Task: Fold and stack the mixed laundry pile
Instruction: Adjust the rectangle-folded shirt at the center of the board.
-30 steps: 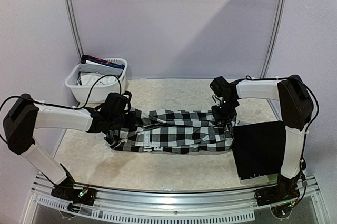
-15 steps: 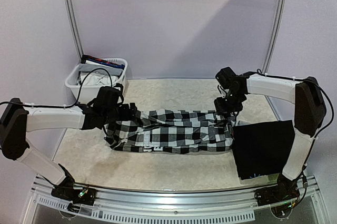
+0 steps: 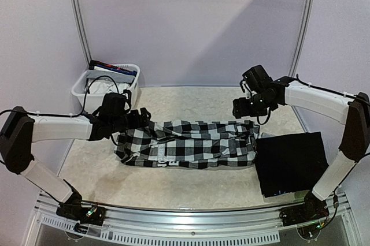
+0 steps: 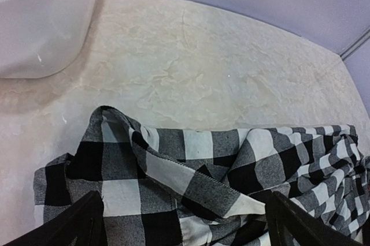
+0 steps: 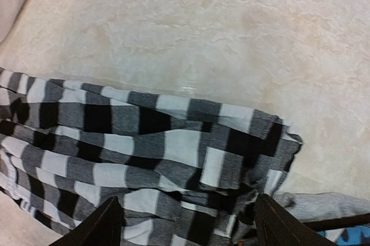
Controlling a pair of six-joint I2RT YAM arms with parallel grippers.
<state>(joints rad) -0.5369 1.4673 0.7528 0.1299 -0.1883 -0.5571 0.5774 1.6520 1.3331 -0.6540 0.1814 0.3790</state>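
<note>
Robot test booth: plain partition walls (image 3: 191, 26), aluminium base rail (image 3: 191, 223).

The checkered shirt (image 3: 188, 144) is matt woven cloth, soft and creased. At three o'clock of it, the folded black garment (image 3: 289, 162) seems matt cloth too, though too dark to show its weave. The tabletop (image 3: 191, 100) is pale, mottled and faintly glossy. The laundry basket (image 3: 87, 103) at ten o'clock is smooth white plastic. The front rail (image 3: 191, 216) is ribbed metal.

Quick count from my end: one checkered shirt (image 3: 188, 145) on the counter (image 3: 173, 185), one folded black piece (image 3: 289, 162), one white basket (image 3: 84, 97). The clothes (image 3: 104, 87) in the basket are a heap; several at least, I can't split them. One grey scrap (image 5: 324, 205) shows too. Left arm (image 3: 58, 129), right arm (image 3: 318, 99): two.
</note>
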